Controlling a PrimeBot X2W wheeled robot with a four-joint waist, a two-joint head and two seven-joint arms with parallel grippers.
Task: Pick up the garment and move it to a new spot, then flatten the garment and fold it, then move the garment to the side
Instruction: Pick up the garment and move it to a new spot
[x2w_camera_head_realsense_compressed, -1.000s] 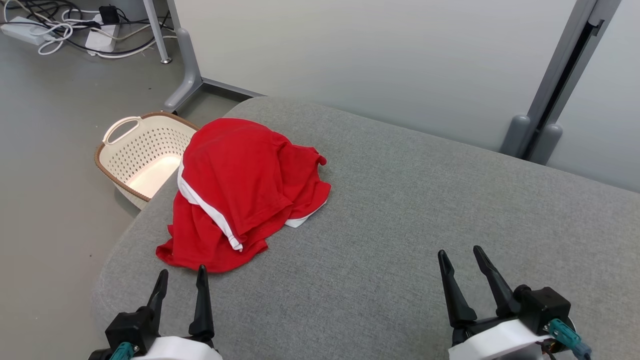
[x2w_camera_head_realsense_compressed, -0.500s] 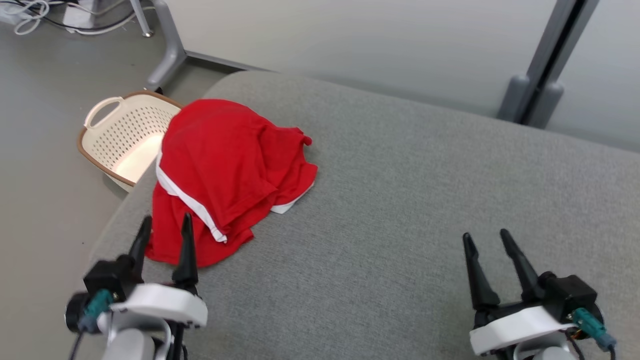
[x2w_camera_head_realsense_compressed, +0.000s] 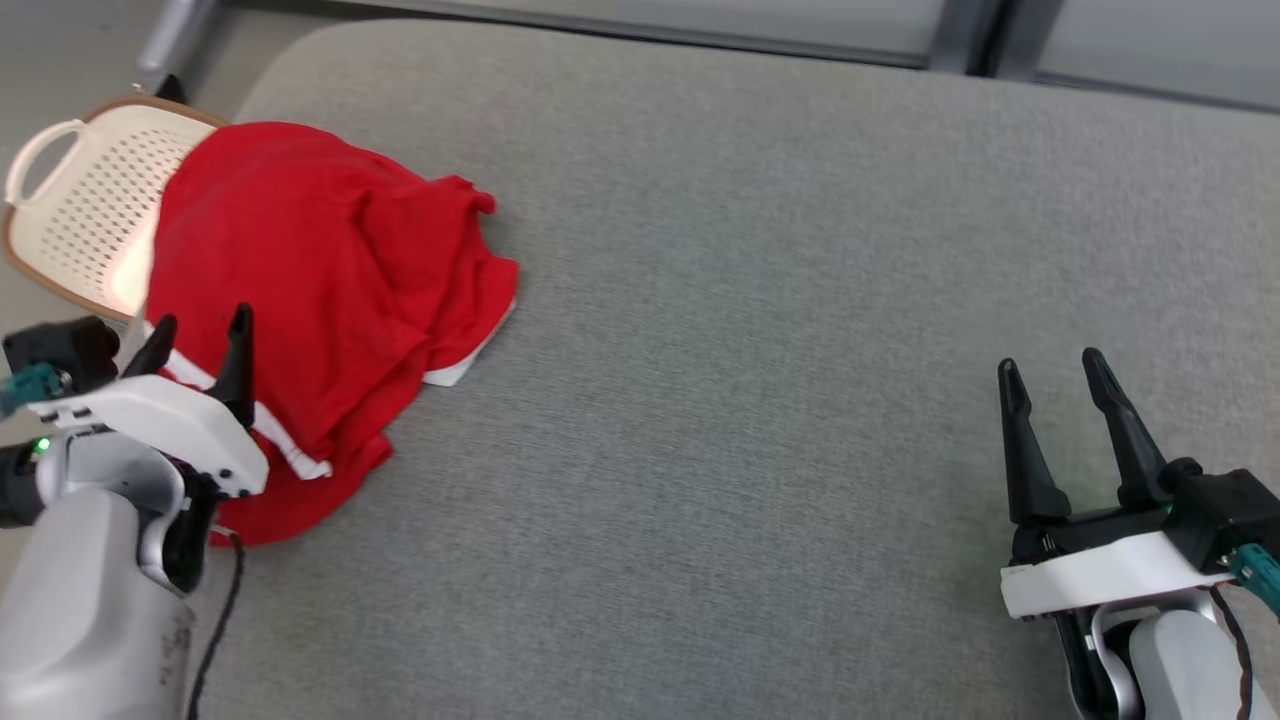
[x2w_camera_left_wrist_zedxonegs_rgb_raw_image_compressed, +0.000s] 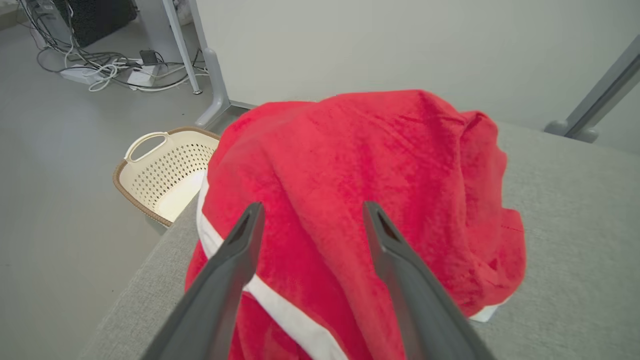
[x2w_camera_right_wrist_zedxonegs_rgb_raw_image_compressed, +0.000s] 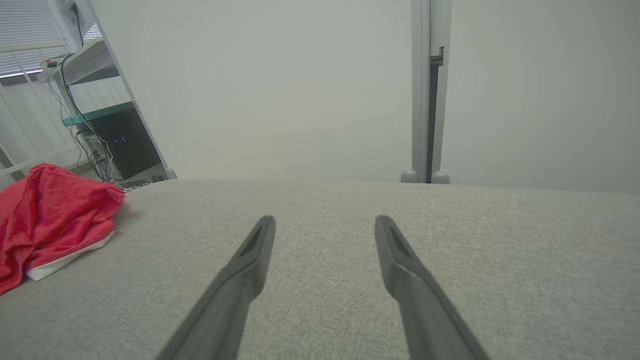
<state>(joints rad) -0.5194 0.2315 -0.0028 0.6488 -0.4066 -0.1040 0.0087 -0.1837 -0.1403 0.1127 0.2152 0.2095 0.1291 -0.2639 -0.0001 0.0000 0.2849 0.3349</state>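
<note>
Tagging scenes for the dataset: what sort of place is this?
Likely a lab or office test space: a grey padded table, a laundry basket beside it, loose cables on the floor.

basket (x2w_camera_head_realsense_compressed: 75, 210) partly hidden behind garment (x2w_camera_head_realsense_compressed: 300, 260), garment btm edge covered by left claw (x2w_camera_head_realsense_compressed: 202, 318)

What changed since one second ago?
The left end effector reached forward; its open fingers are now over the near edge of the red garment, gripping nothing. The head camera tipped down too, so the whole picture shifted. The right end effector stayed open over the grey pad, and the garment stayed crumpled by the basket.
</note>
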